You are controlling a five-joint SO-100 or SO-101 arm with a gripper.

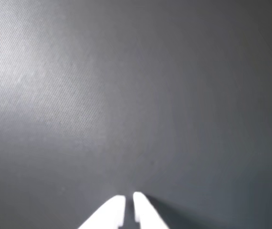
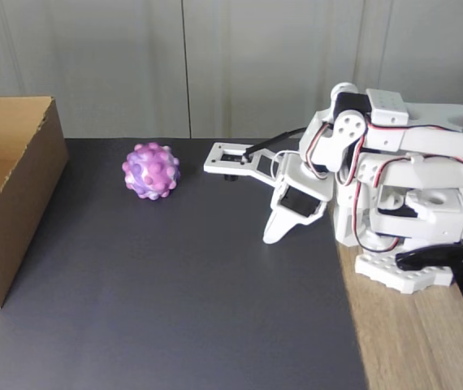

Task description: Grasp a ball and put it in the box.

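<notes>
Ball-grabbing hasn't started from what I can see on my end. Starting at the gripper: in the wrist view its two white fingertips sit nearly together with only a thin slit between them, nothing held, pointing down at bare mat. In the fixed view the gripper hangs low, just beside the arm's base, with the arm folded back on itself.

Using the ball as my landmark: it sits on the dark mat, the gripper is well apart from it toward the right of the fixed view, and the box is on its other side, at the left edge, open at the top.

What worries me:
- Those fingers need to spread wide first. I'd guess the ball is about as wide as the grip, so a slightly off approach just nudges it.
- It's round on a smooth mat, so a nudge probably sends it rolling, maybe off the back edge.
- The bumps look soft and rounded; hard plastic fingers could slip between them or squeeze it out.

Box is plain brown cardboard with straight walls; clipping the near wall on the way over would likely shove it.
</notes>
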